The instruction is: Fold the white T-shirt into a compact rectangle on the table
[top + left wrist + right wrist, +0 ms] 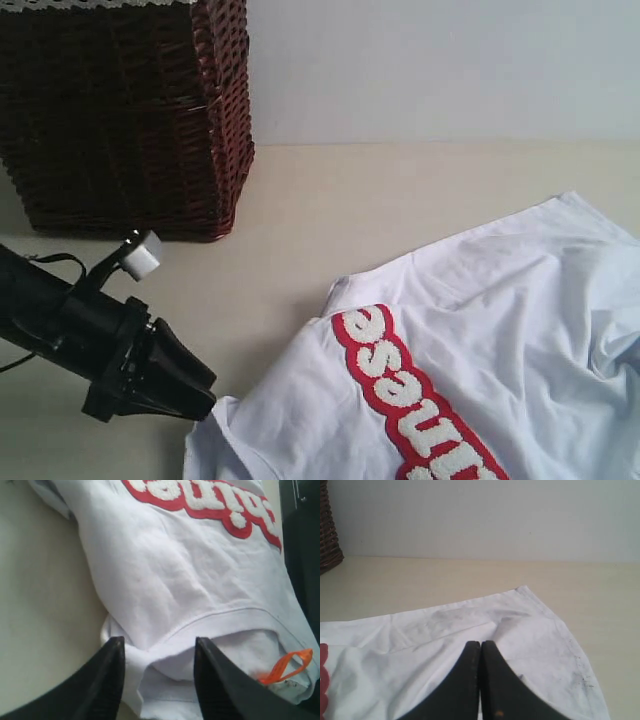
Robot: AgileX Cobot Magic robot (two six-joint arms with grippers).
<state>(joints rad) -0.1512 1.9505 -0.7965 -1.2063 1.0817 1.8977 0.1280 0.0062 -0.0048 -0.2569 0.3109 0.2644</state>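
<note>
**Left hand parted at the T-shirt's neck edge**

The white T-shirt (pixel 480 350) lies crumpled on the pale beige surface (pixel 400 200), well apart from the dark brown wicker basket (pixel 125 110). Its red-outlined fuzzy lettering (pixel 415 400) faces up and runs diagonally across the cloth.

The left hand (pixel 155 670) sits low at the shirt's edge on the side nearest the basket. Its two black fingers (pixel 107 680) stand apart with a fold of the ribbed collar (pixel 210 625) between them — not pinched; cloth shows in the gap, but neither finger presses it. An orange neck tag (pixel 287 667) lies just beside the collar.

The right hand (pixel 481 680) hovers over plain white fabric near a corner of the shirt (pixel 522 590), on the side far from the basket — its fingers pressed fully together, holding nothing.
</note>
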